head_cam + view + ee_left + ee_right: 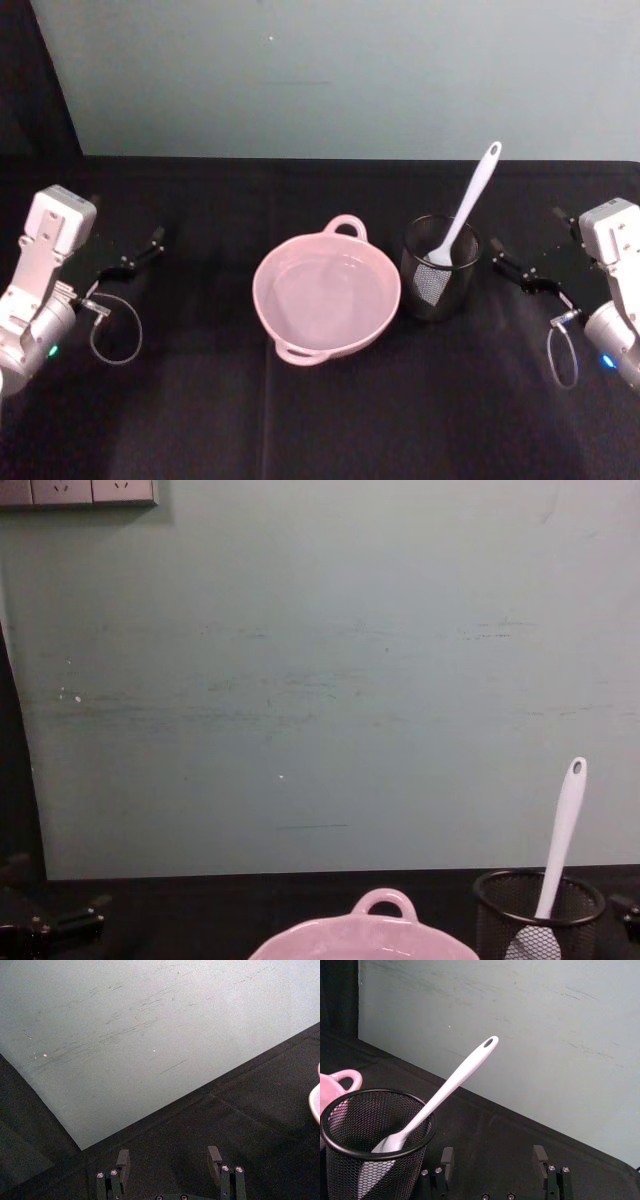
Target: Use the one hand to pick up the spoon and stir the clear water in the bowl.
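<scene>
1. You have one spoon (465, 210), one bowl (283, 262), one mesh cup (425, 290) and two grippers.
2. The spoon is slim and white, with an oval hole at its handle end. It leans head-down in the black mesh cup, just beside the pink bowl on the desk (200, 420).
3. Your left gripper (169, 1160) and right gripper (492, 1157) sit at opposite desk sides, fingers apart, holding nothing.
</scene>
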